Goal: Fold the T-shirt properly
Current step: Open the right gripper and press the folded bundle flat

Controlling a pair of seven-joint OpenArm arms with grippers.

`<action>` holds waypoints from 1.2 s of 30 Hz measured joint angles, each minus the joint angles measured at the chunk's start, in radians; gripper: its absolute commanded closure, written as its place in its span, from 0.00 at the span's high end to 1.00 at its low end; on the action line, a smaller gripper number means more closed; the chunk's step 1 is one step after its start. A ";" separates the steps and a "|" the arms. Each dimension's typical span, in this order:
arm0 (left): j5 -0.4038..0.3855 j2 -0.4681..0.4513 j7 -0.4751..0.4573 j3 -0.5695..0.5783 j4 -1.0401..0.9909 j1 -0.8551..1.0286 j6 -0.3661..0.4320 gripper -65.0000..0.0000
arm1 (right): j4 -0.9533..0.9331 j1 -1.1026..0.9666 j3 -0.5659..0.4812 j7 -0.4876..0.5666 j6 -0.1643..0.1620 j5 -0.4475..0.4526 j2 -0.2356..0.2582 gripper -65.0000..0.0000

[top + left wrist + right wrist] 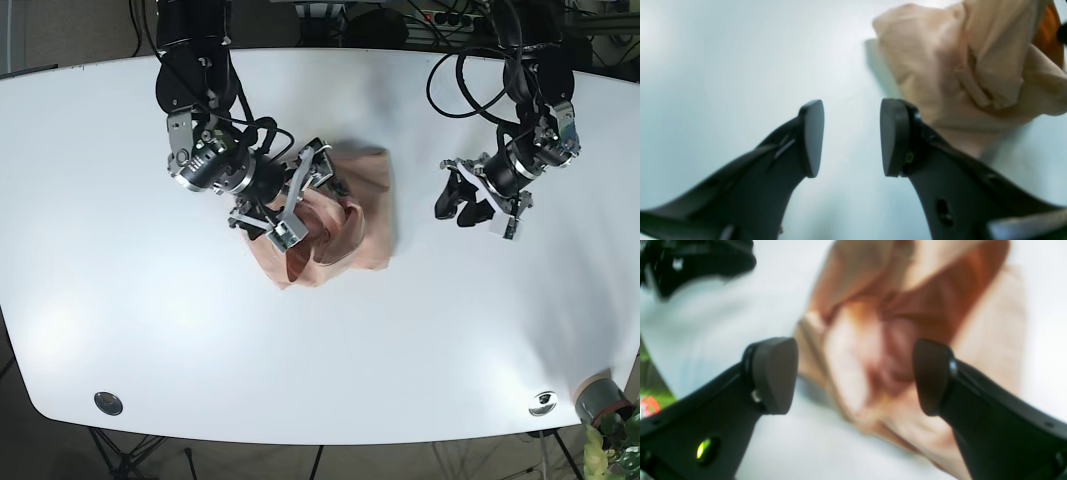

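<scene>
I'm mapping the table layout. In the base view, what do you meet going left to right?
Right hand → T-shirt → left hand → small grey cup at the table's corner.

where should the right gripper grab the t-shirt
Judging by the pictures, take the raised fold in the middle of the crumpled t-shirt, coming straight down. The open right gripper already straddles that ridge, which stands proud of the table, so the fingers can close on it.

the table (pixel 120 150) is seen from overhead by the base view. each wrist view is taken close up past its own fingers toward the tabletop; the t-shirt (pixel 350 215), at 1 o'clock in the left wrist view, is shared by all three
</scene>
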 measured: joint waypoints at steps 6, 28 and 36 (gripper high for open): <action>0.000 0.001 0.000 -0.009 0.000 0.012 0.000 0.38 | -0.090 0.001 -0.109 0.005 -0.003 0.005 -0.006 0.78; 0.004 -0.017 0.000 -0.011 0.003 0.012 -0.002 0.38 | 0.007 -0.028 -0.074 0.066 -0.006 0.013 0.031 0.78; 0.004 -0.017 0.000 -0.011 0.002 0.012 -0.002 0.38 | -0.041 0.019 -0.048 0.068 -0.003 0.016 0.026 0.78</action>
